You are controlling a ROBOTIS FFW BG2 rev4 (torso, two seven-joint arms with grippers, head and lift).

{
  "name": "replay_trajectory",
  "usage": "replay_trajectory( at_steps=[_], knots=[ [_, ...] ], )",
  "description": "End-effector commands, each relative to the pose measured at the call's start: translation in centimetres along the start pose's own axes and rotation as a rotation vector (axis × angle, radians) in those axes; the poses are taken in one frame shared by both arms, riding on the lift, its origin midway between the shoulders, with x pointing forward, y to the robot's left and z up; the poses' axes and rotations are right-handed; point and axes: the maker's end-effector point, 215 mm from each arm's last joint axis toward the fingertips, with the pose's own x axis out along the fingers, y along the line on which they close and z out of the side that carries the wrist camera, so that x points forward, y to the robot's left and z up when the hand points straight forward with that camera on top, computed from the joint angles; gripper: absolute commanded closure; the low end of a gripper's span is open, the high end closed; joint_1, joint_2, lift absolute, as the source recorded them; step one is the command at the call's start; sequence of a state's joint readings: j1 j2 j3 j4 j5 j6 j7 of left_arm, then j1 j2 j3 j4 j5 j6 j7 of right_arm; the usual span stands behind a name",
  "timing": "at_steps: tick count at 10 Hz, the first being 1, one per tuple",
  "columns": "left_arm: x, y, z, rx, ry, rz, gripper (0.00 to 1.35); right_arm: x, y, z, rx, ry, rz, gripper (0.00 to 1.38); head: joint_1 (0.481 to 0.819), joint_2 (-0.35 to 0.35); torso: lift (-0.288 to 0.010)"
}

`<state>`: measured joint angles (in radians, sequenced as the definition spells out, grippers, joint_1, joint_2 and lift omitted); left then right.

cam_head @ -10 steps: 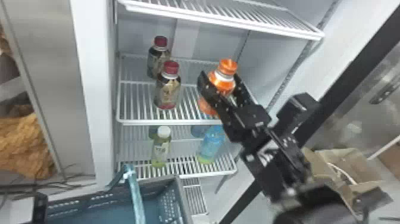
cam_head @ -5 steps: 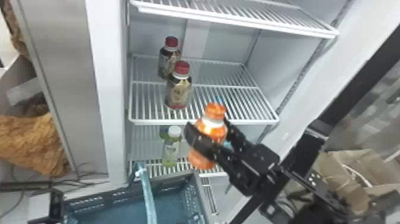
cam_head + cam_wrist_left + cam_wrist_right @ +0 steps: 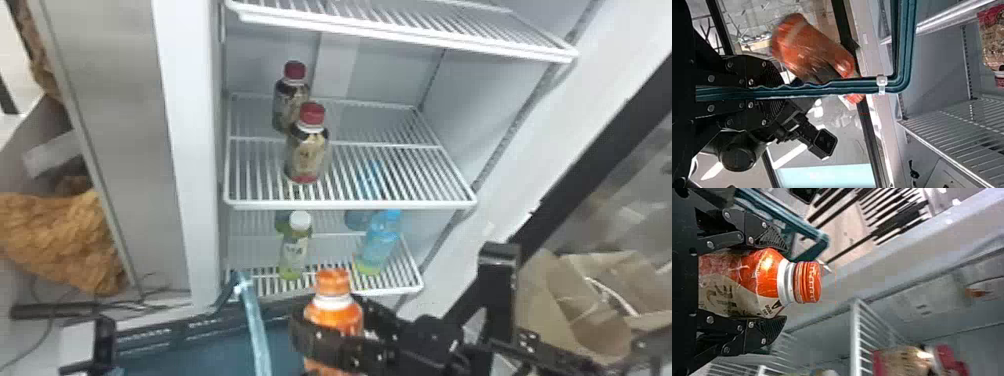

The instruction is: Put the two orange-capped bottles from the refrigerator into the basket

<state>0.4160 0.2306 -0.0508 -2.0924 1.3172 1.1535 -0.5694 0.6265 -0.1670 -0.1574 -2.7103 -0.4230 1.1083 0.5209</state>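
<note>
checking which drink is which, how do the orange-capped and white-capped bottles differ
The orange-capped bottle is held in the right gripper, while the white-capped bottle stands on the lower shelf. The orange-capped bottle looks orange; the white-capped bottle looks pale green. Both are capped.

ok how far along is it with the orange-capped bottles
Partway, it seems. One orange-capped bottle is already off the refrigerator shelf and in the right pincer, near the basket; the left pincer grips the basket handle. Left: lowering that bottle in and releasing it. I can't tell whether the second is already inside.
</note>
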Motion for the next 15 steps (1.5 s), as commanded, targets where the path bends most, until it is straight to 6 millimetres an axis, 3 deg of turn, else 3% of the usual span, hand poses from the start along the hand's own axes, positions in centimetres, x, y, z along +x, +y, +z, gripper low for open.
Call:
replay_trajectory(
  at_steps=[1,3,5,8,10,11,12,15],
  knots=[
    [0.1,0.0,0.0,0.003,0.004,0.0,1.2,0.2,-0.8,-1.9,0.032,0.062,-0.005,0.74,0.695,-0.281,-0.04],
    [0.2,-0.1,0.0,0.006,0.008,-0.002,1.2,0.6,-1.4,-2.5,0.047,0.074,0.001,0.33,0.695,-0.296,-0.04],
    [0.1,-0.1,0.0,0.004,0.007,-0.003,1.2,0.5,-1.6,-1.7,0.026,0.052,-0.004,0.07,0.695,-0.3,-0.04],
    [0.2,-0.1,0.0,0.005,0.009,-0.003,1.2,-0.9,-2.5,5.8,-0.135,-0.217,-0.066,0.09,0.695,-0.299,-0.04],
    [0.2,-0.1,0.0,0.005,0.009,-0.003,1.2,-3.1,-4.2,8.8,-0.196,-0.345,-0.167,0.1,0.695,-0.316,-0.04],
    [0.1,-0.1,0.0,0.005,0.01,-0.002,1.2,-4.8,-5.0,10.3,-0.243,-0.409,-0.229,0.1,0.695,-0.339,-0.04],
    [0.2,-0.1,-0.1,0.005,0.01,-0.002,1.2,-8.5,-5.2,13.9,-0.34,-0.574,-0.342,0.1,0.695,-0.35,-0.04],
    [0.1,-0.1,-0.1,0.003,0.009,-0.001,1.2,-13.2,-6.5,15.1,-0.349,-0.786,-0.502,0.1,0.695,-0.35,-0.04]
  ],
)
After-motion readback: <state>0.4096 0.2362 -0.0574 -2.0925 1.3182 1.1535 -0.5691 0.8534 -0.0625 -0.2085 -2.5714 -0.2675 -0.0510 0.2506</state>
